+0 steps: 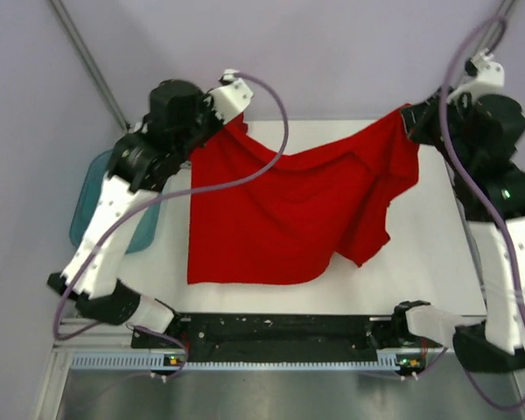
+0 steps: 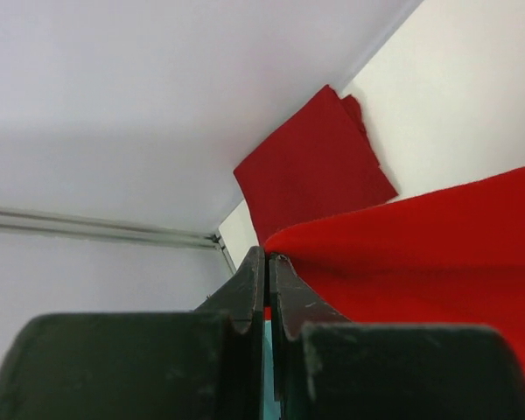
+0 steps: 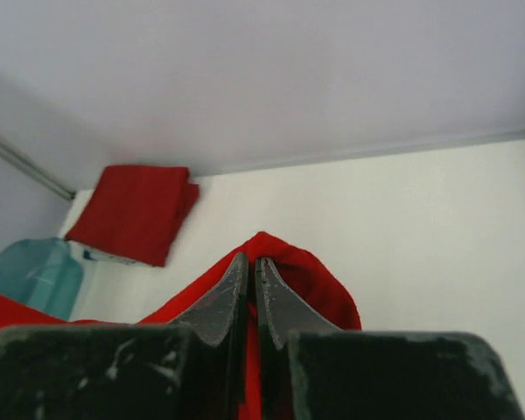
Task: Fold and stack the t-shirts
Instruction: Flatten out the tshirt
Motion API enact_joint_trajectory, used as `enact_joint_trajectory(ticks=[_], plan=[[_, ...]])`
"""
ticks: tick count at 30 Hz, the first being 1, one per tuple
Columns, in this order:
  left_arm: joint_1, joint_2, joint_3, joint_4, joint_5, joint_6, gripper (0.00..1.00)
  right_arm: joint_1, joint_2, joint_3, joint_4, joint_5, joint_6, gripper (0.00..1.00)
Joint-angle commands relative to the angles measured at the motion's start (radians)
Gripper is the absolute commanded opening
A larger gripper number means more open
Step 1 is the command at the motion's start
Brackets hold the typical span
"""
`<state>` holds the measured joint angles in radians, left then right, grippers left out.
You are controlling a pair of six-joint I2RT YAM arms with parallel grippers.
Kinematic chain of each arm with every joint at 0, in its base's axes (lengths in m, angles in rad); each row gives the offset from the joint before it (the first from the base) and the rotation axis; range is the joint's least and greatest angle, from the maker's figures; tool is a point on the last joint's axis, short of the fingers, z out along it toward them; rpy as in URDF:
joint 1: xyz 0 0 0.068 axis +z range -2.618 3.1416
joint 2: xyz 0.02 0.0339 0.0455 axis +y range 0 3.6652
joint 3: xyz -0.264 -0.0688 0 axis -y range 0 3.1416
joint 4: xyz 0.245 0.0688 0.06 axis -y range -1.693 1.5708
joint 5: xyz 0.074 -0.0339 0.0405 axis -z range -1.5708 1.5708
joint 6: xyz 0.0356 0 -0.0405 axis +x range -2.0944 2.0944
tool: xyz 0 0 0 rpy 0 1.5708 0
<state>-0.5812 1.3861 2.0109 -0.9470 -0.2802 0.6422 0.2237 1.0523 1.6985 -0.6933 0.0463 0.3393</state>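
Note:
One red t-shirt is lifted by its two far corners and sags between my grippers, its lower edge lying on the white table. My left gripper is shut on the shirt's left corner; in the left wrist view the fabric runs off to the right. My right gripper is shut on the right corner; in the right wrist view the cloth bunches round the tips. A second red t-shirt lies folded at the table's far left corner and also shows in the right wrist view.
A translucent teal tub stands on the table at its left edge, also visible in the right wrist view. Grey walls close in the back and sides. A black rail runs along the near edge between the arm bases.

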Motion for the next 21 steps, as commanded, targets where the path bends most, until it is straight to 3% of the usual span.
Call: enact_joint_trajectory(ticks=[1,3,7,12,14,17,21], plan=[[0.06,0.195,0.118,0.285,-0.112,0.019,0.0,-0.156,0.216,0.151,0.11,-0.093,0.018,0.0],[0.075,0.272,0.19,0.381,-0.145,0.042,0.0,-0.265,0.32,0.257,0.129,-0.19,0.09,0.0],[0.084,0.411,0.369,0.485,-0.169,0.076,0.0,-0.343,0.486,0.524,0.124,-0.27,0.133,0.0],[0.081,0.456,0.394,0.608,-0.156,0.163,0.0,-0.424,0.529,0.687,0.123,-0.318,0.165,0.0],[0.081,0.446,0.358,0.611,-0.123,0.171,0.0,-0.448,0.494,0.647,0.12,-0.329,0.162,0.0],[0.078,0.397,0.229,0.579,-0.041,0.172,0.0,-0.452,0.39,0.46,0.117,-0.345,0.118,0.0],[0.064,0.314,-0.013,0.504,0.042,0.165,0.0,-0.452,0.22,0.056,0.072,-0.391,0.084,0.0]])
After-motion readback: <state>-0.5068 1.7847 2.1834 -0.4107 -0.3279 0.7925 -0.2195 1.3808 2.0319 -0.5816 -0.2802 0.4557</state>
